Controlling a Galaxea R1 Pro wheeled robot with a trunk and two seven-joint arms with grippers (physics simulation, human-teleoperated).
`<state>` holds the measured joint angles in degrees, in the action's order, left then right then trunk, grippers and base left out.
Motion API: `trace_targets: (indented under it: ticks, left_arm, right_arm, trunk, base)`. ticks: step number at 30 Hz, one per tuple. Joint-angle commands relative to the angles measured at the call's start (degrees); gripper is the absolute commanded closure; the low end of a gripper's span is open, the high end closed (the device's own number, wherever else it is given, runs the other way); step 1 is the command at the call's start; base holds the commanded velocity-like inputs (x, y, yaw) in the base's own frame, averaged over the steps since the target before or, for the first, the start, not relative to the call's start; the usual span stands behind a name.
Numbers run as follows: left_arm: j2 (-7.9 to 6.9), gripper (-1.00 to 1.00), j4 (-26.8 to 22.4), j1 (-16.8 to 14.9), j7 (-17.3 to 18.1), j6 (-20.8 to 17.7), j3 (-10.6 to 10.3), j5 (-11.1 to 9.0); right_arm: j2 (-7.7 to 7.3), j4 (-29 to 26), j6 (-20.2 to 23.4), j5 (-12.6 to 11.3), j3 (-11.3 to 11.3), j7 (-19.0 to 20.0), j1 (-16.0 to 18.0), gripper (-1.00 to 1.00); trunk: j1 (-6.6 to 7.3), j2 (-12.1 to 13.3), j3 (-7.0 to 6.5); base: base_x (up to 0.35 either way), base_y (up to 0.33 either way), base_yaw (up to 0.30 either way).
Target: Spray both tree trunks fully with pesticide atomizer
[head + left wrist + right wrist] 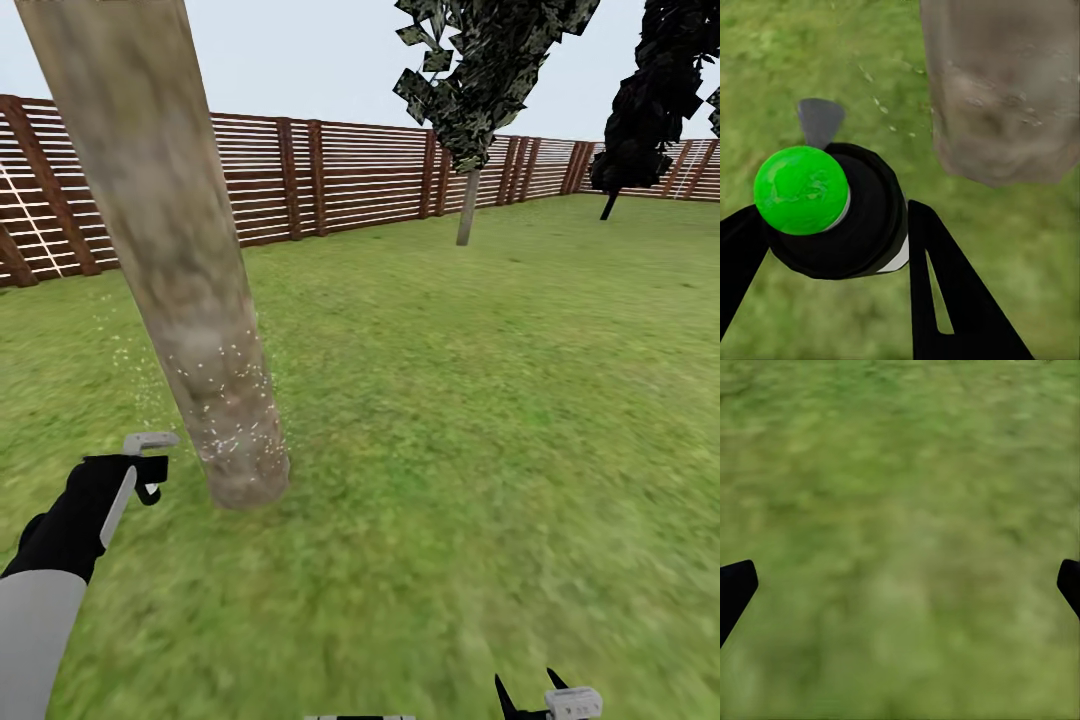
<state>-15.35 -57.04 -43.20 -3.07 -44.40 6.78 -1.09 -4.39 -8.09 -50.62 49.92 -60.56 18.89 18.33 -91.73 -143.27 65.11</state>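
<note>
Left pincer (pixel 832 255) clamped round the pesticide atomizer (pixel 801 190), held low beside the near tree trunk (pixel 190 300) to mist its base. Right pincer (pixel 900 585) spread wide, idle over lawn (pixel 900 472).

Green-topped black atomizer (pixel 832 210) held beside speckled pale trunk (pixel 190 330), on grass (pixel 450 450)

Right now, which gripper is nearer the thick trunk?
Left. The left gripper holds the atomizer just beside the trunk base. The right gripper hangs open over grass, well away at the head view's bottom edge.
</note>
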Motion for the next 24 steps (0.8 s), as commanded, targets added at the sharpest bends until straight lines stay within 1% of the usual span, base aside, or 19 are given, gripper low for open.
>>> trace_targets:
  ticks: [1,2,4,18,19,20,21,23,24]
  left_arm:
    - [0.31,1.00,0.00,0.02,-0.01,0.01,-0.01,0.10]
    - [0.60,1.00,-0.01,0.04,-0.01,0.73,-0.01,0.12]
    - [0.67,1.00,-0.01,0.08,-0.01,1.04,-0.01,0.18]
    - [0.76,1.00,0.08,0.15,-0.09,1.07,-0.01,0.05]
    - [0.95,1.00,0.08,0.18,-0.05,1.07,-0.01,0.04]
    - [1.56,1.00,0.08,0.26,-0.02,1.07,-0.01,0.08]
    - [1.87,1.00,0.08,0.42,-0.01,1.07,-0.01,0.11]
    - [1.93,1.00,-0.04,2.91,-0.01,1.09,0.06,0.12]
    - [1.91,1.00,-0.02,3.42,-0.01,1.13,0.07,0.06]
  right_arm:
    - [0.00,0.00,0.00,0.00,0.00,0.00,0.01,-1.00]
    - [0.00,0.00,0.00,0.00,0.00,0.01,-0.01,-1.00]
    - [0.00,0.00,0.00,0.00,0.03,0.01,0.03,-1.00]
    - [0.00,0.00,0.00,0.01,0.09,0.01,0.03,-1.00]
    - [0.00,0.00,0.01,0.00,0.09,0.01,0.02,-1.00]
    - [0.00,0.00,0.01,0.00,0.09,0.01,0.01,-1.00]
    - [0.00,0.00,0.00,0.00,0.07,0.01,0.01,-1.00]
    - [0.00,0.00,0.00,0.00,0.09,0.01,0.00,-1.00]
    - [0.00,0.00,0.00,0.00,0.09,0.01,0.01,-1.00]
  trunk:
    - [0.00,0.00,0.00]
    - [0.00,0.00,0.00]
    - [0.00,0.00,0.00]
    - [0.00,0.00,0.00]
    - [0.00,0.00,0.00]
    - [0.00,0.00,0.00]
    - [0.00,0.00,0.00]
    - [0.00,0.00,0.00]
    - [0.00,0.00,0.00]
  base:
    - [0.023,-0.003,0.000]
    - [0.116,-0.210,0.000]
    - [0.023,-0.265,0.000]
    - [0.000,-0.276,0.000]
    - [-0.014,-0.276,0.000]
    - [-0.068,-0.276,0.000]
    - [-0.118,-0.272,0.000]
    - [-0.171,-0.258,0.000]
    - [-0.203,-0.239,0.000]
